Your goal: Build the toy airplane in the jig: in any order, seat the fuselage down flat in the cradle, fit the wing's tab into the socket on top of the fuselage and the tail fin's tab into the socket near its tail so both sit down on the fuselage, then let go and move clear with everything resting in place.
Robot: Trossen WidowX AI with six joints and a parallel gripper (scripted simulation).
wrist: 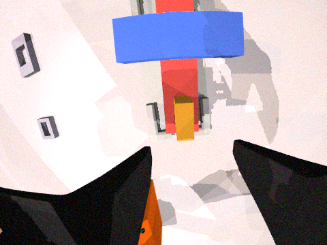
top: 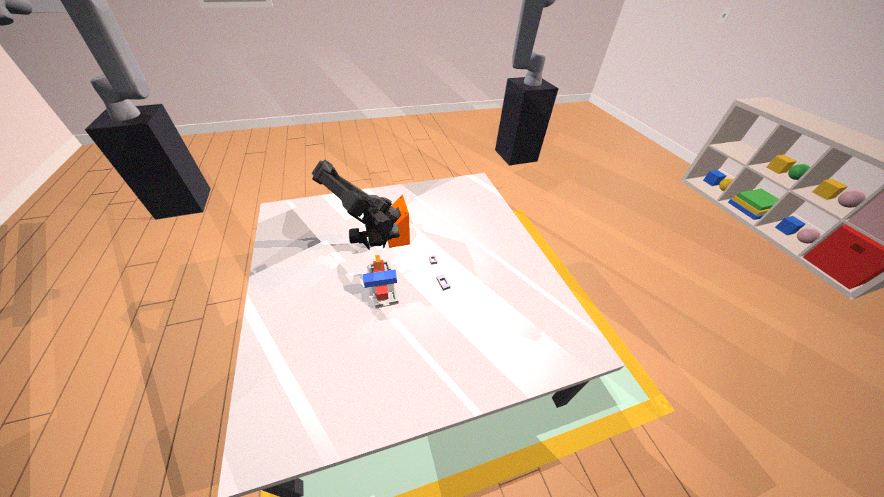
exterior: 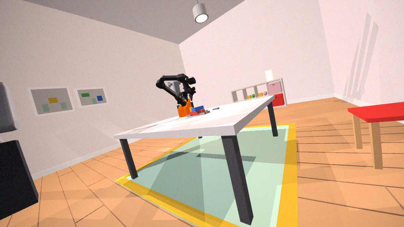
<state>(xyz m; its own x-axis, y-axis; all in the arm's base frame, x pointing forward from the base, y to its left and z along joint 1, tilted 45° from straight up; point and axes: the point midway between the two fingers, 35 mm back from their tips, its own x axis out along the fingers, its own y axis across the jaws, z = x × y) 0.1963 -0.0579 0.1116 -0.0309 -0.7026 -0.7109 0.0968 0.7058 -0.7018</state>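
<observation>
The red fuselage lies lengthwise in the pale grey cradle and looks flat. The blue wing lies across the top of the fuselage. The yellow-orange tail fin stands upright at the tail end of the fuselage. The tabs and sockets are hidden under the wing and fin. My gripper is open and empty, above and behind the tail fin, apart from it.
Two small grey hollow blocks lie beside the cradle: a larger one and a smaller one. An orange bracket stands at the arm's base, behind the cradle. All stand on the white table.
</observation>
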